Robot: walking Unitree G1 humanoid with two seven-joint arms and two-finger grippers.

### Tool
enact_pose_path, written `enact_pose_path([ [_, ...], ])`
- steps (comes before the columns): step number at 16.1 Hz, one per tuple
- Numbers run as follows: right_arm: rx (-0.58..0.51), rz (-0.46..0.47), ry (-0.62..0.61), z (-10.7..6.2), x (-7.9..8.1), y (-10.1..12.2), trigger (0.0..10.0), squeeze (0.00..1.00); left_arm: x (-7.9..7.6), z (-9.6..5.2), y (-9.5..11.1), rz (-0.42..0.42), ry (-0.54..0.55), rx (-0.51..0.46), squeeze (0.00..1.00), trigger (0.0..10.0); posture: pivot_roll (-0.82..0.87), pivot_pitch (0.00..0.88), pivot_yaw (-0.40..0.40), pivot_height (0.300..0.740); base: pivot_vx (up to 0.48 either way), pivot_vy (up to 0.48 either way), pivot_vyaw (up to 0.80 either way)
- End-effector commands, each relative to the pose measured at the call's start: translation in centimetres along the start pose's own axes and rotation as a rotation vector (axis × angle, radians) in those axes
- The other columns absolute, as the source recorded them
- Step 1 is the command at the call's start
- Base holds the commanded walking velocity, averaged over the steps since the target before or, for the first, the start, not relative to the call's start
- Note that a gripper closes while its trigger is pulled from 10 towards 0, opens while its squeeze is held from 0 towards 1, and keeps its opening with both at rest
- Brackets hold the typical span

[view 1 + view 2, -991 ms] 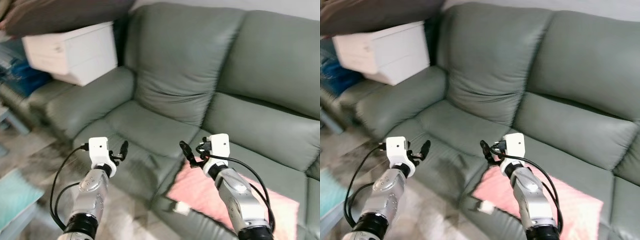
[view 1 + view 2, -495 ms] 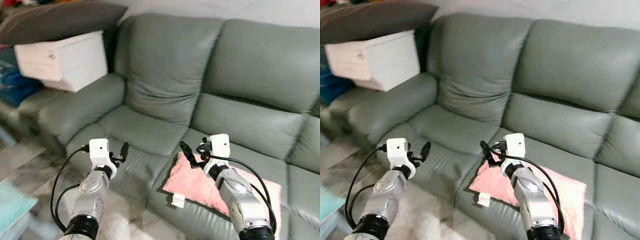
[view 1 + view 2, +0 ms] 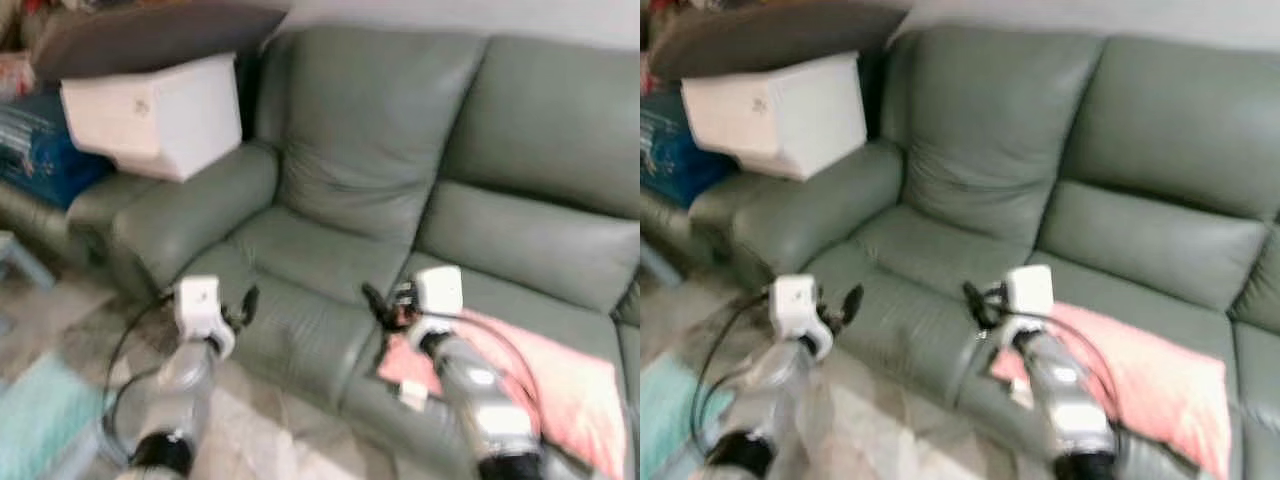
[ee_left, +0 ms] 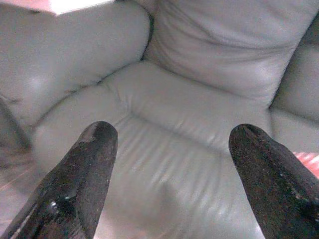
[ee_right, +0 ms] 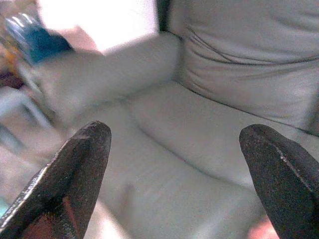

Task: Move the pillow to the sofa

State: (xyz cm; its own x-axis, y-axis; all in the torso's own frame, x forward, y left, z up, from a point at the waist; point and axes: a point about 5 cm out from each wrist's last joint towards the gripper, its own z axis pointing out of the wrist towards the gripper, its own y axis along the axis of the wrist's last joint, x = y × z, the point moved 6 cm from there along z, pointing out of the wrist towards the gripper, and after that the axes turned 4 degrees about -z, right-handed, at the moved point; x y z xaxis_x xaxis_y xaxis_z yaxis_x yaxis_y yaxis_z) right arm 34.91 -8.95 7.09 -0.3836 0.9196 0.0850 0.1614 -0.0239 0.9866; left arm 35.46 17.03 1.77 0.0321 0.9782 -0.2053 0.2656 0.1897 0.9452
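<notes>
Pink pillow (image 3: 560,380) lies on green sofa (image 3: 400,180) | left hand (image 4: 169,164) and right hand (image 5: 174,169) raised before it, fingers wide, empty.

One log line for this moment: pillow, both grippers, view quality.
pillow: pink, lying on green sofa seat | left gripper: jaws open, empty | right gripper: jaws open, empty, above pillow's near corner | head views: blurred

Your head views are smeared by motion blur: the sofa (image 3: 400,200) seams and both silver arms look soft, the pillow (image 3: 1140,375) edges bleed. Light is even, indoor and fairly bright, with soft shadows. In your right wrist view the white box (image 5: 99,22) is blown out to glare, and everything beyond the fingers is blurred.
</notes>
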Motion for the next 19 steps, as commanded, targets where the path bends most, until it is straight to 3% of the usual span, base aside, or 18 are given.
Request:
enact_pose_path([
  [1, -0.008, -0.010, -0.024, -0.2, -1.1, 0.4, 10.0, 0.00, -1.2, 0.5, 1.6, 0.022, -0.030, -0.052, 0.00, 10.0, -0.17, 0.000, 0.068, 0.740, 0.000, 0.000, 0.00],
  [6, -0.010, -0.018, -0.034, -0.1, -1.6, 0.5, 10.0, 0.00, -1.5, 0.6, 1.8, 0.022, -0.047, -0.058, 0.00, 10.0, -0.16, 0.000, 0.072, 0.740, 0.000, 0.000, 0.00],
  [19, -0.030, -0.030, 0.041, 0.1, 0.0, 0.8, 10.0, 0.00, -2.0, 0.6, 2.8, 0.027, -0.069, -0.099, 0.00, 10.0, -0.15, 0.000, 0.071, 0.740, 0.000, 0.000, 0.79],
])
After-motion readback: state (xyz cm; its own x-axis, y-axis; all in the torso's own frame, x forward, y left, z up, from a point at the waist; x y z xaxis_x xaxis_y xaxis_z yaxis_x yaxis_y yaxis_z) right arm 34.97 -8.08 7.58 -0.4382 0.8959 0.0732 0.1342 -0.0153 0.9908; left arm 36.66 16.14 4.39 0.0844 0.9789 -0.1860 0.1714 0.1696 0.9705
